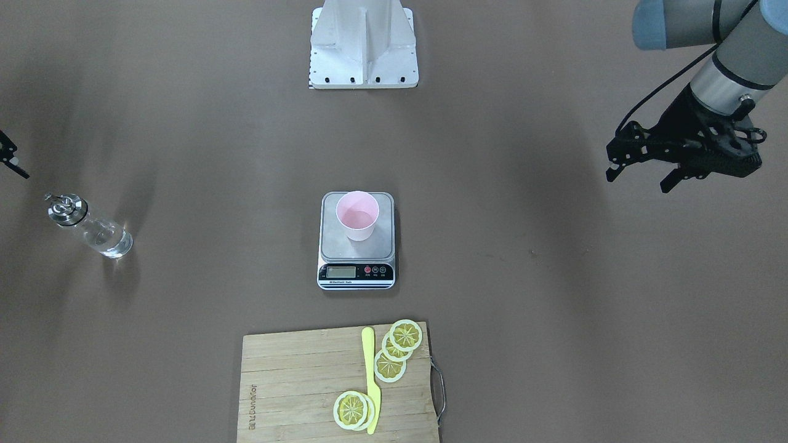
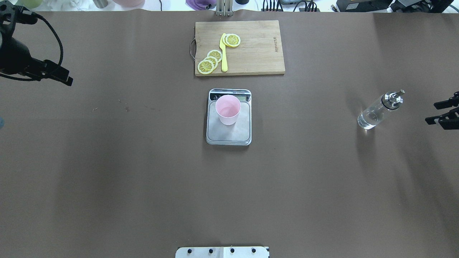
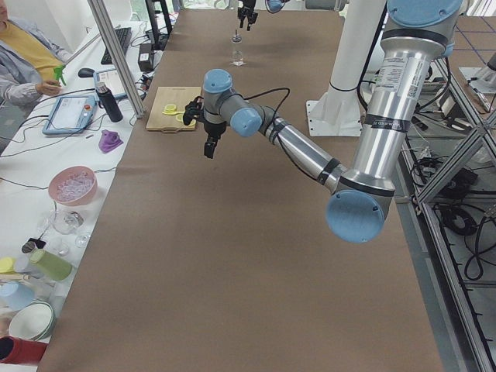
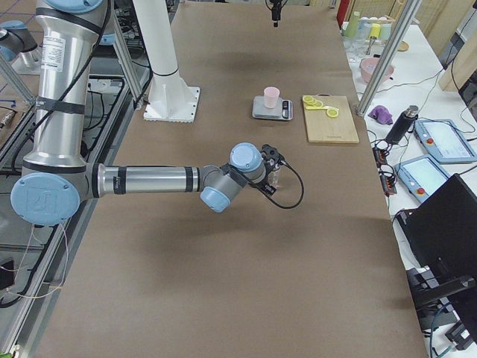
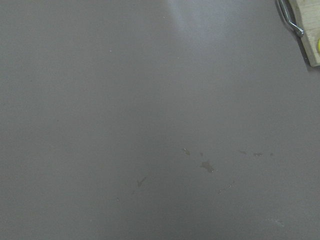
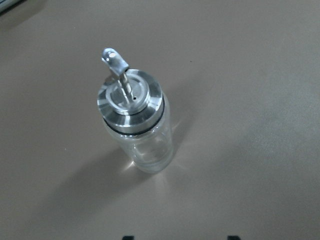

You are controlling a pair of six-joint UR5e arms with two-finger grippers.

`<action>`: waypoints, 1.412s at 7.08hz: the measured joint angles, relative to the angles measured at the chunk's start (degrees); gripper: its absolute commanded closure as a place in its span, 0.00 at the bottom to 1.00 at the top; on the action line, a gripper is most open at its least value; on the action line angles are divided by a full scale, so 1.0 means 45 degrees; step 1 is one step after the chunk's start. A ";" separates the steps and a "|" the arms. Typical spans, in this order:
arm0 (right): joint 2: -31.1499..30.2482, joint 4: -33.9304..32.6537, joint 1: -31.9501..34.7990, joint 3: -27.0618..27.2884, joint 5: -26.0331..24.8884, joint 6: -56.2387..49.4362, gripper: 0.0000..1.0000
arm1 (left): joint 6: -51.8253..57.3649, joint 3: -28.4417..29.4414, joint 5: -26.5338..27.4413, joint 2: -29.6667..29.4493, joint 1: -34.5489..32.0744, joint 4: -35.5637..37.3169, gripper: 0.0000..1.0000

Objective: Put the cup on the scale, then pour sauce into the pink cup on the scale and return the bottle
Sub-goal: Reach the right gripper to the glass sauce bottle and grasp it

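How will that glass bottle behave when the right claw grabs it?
The bottle looks like smooth clear glass, so probably slippery and breakable. Standing upright, narrow, with a metal cap on top, it may tip if nudged. Its round body would likely roll if toppled.

Wooden cutting board (image 2: 263,53) — sitting well apart from the left gripper (image 1: 636,182).
Lemon slices (image 2: 209,61) and a yellow knife (image 2: 224,59) are lying on the board's half nearer that gripper — some slices overlapping.
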 measured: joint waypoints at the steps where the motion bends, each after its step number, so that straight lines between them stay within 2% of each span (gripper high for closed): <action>1: -0.0064 0.1740 -0.0067 -0.0337 -0.0097 0.1442 0.01 | -0.0003 0.0013 0.0000 -0.0024 0.0000 0.0005 0.03; 3: 0.0150 0.4238 -0.0477 -0.1164 -0.0788 0.2795 0.02 | -0.0005 0.0051 0.0018 -0.0043 0.0000 0.0007 0.03; 5: 0.0653 0.5317 -0.1096 -0.1511 -0.1771 0.3291 0.02 | -0.0005 0.0055 0.0036 -0.0083 0.0000 0.0007 0.03; 7: 0.0847 0.6946 -0.1939 -0.2058 -0.3232 0.4378 0.03 | -0.0005 0.0063 0.0044 -0.0164 -0.0026 0.0020 0.03; 10: 0.1107 0.9542 -0.2875 -0.3743 -0.4585 0.5727 0.04 | -0.0022 0.0062 0.0057 -0.0213 -0.0045 0.0026 0.03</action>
